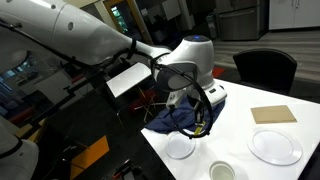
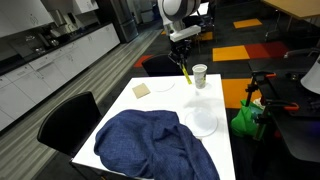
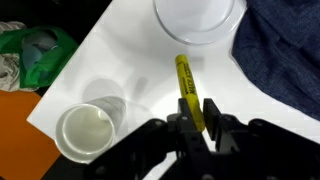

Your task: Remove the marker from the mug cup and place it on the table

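Holding the short, thin yellow marker pen pinched between its two dark fingers, the black gripper hung over the big white table, just beside the small round white mug cup, which looked empty. I thought the pulling-out part was done and the putting-down part was on. Next it needed to go down to a bare spot near the soft, crumpled blue cloth and let go, since the smooth round pen could roll.
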Controlling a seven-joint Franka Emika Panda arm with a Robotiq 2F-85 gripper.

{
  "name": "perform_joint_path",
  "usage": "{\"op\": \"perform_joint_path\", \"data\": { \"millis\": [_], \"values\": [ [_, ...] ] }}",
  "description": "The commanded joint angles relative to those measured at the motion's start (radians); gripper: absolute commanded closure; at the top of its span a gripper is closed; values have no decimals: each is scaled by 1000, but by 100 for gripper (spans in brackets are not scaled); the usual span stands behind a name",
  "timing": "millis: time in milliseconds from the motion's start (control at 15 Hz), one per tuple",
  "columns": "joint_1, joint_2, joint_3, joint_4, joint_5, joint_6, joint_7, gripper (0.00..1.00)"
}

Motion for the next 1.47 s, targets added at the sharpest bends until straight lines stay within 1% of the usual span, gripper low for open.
{"op": "perform_joint_path", "data": {
  "millis": [0, 267, 600, 800, 1200, 1267, 1333, 1400],
  "values": [
    [-17, 101, 17, 75, 41, -57, -38, 95],
    [-20, 203, 21, 124, 60, -89, -50, 95],
    [-12, 308, 17, 177, 51, -83, -48, 95],
    [-6, 355, 20, 210, 33, -86, -73, 95],
    [5, 406, 32, 254, 8, -91, -132, 95],
    [6, 411, 32, 260, 6, -94, -136, 56],
    [8, 415, 31, 266, 4, -97, -135, 55],
    [9, 418, 31, 271, 2, -99, -133, 49]
  ]
}}
